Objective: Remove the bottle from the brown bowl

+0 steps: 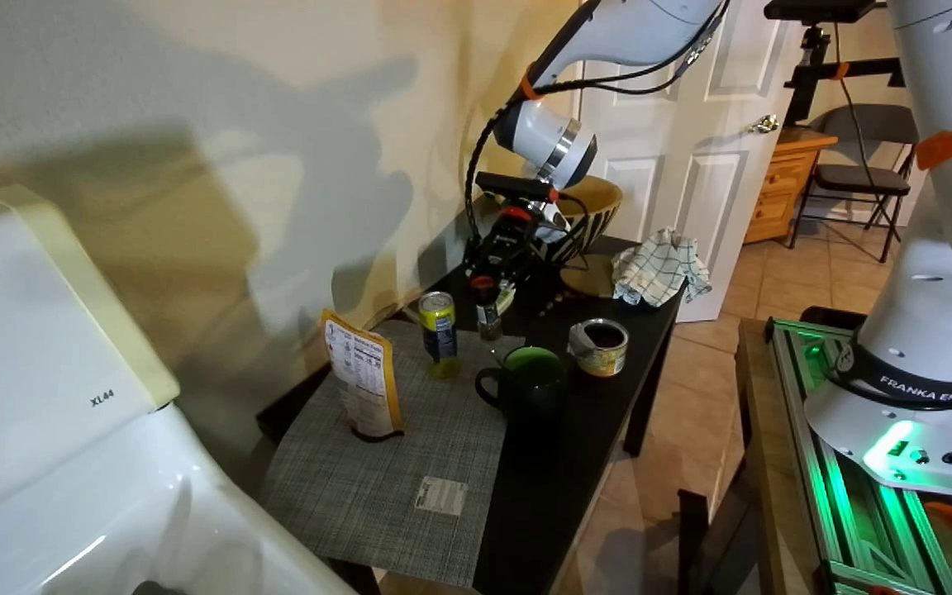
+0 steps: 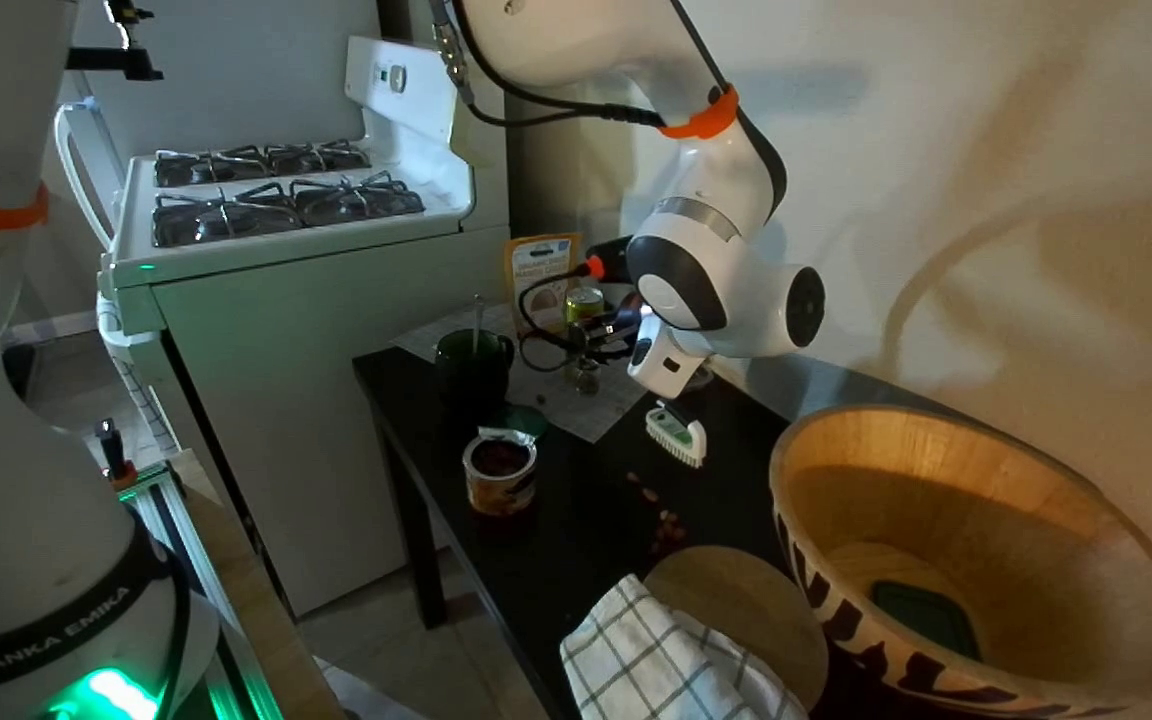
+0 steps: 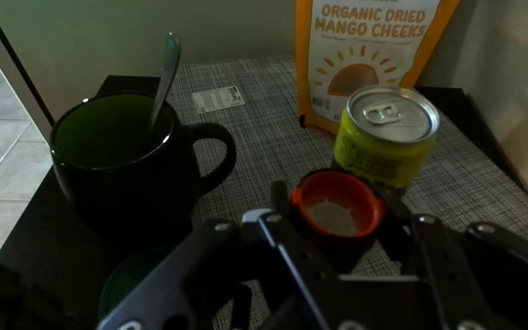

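While the end effector pinches the red-topped bottle, the brown bowl stands well apart from both.

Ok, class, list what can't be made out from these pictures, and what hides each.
Bottle, label: too small to read in an exterior view.
Bottle's lower body: hidden by its red cap and the pincer in the wrist view.
Brown bowl, lower near side: cut off by the bottom edge in an exterior view.
Spoon, lower end: lost inside the dark mug in the wrist view.
Opened tin, contents: too dark to identify in both exterior views.
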`<state>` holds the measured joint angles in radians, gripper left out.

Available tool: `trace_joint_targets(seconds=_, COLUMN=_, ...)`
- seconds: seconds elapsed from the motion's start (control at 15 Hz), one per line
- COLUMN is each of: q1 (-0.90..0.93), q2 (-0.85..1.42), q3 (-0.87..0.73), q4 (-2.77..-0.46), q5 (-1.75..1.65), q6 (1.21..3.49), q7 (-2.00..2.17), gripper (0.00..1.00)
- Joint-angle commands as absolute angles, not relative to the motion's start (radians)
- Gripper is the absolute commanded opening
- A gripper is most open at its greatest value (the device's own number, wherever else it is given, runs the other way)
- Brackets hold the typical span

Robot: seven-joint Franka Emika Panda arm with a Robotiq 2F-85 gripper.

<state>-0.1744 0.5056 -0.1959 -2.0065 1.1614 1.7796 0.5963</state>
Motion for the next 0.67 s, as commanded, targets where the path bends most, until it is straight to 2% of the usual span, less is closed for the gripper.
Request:
trace_joint_targets(seconds=0.0, q1=-0.164, q2=0.495, q3=-0.199, q4=-2.041, q5=1.140, q6=1.796, q7=0.540, gripper=0.22)
trace_joint_targets(seconds=0.6, q1=-0.164, q2=0.506, q3=-0.195, q4=-2.067, q5=1.131, q6=1.806, q7=0.408, gripper=0.22)
